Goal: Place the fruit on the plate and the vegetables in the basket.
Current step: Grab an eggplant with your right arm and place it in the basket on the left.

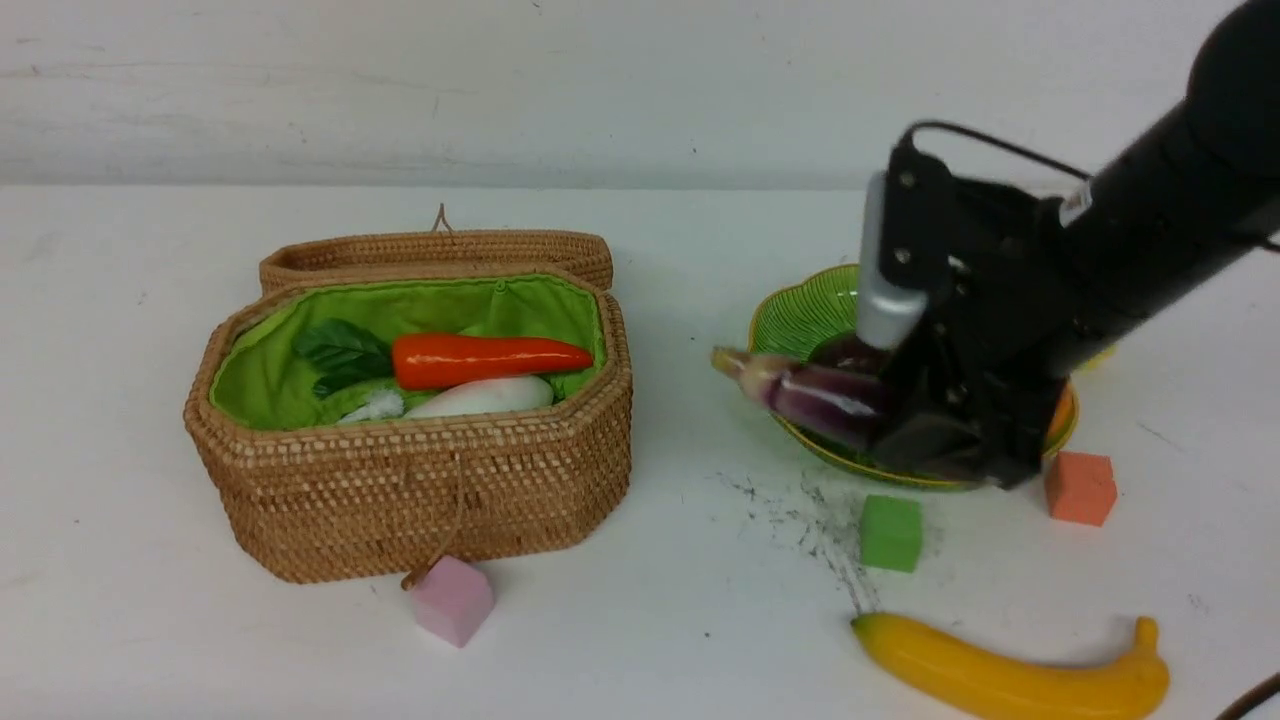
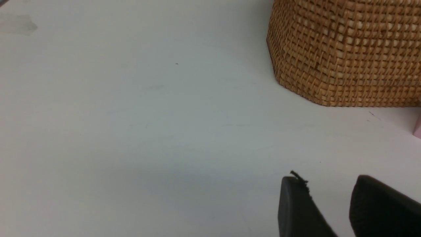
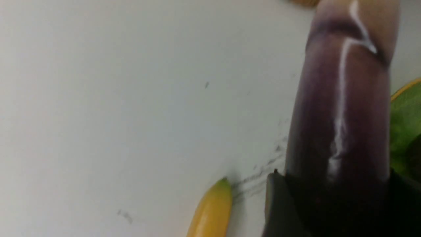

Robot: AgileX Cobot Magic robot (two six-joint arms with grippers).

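The black right gripper (image 1: 925,425) clamps the long glossy dark purple eggplant (image 1: 800,393) above the ribbed green plate (image 1: 800,318), its stem end pointing toward the tan woven basket (image 1: 420,480).

Right arm (image 1: 1180,200) reached in from my upper right, wrist bent downward. Right gripper (image 1: 900,415) was clamped on the eggplant (image 1: 800,390), which I saw jutting out toward the left, lifted clear of the table; in the right wrist view the fingers (image 3: 279,204) hugged its dark body. Left gripper (image 2: 329,204) hung low over the table, fingers (image 2: 296,207) parted with a clear gap, nothing between them. Left arm didn't show in the front view.
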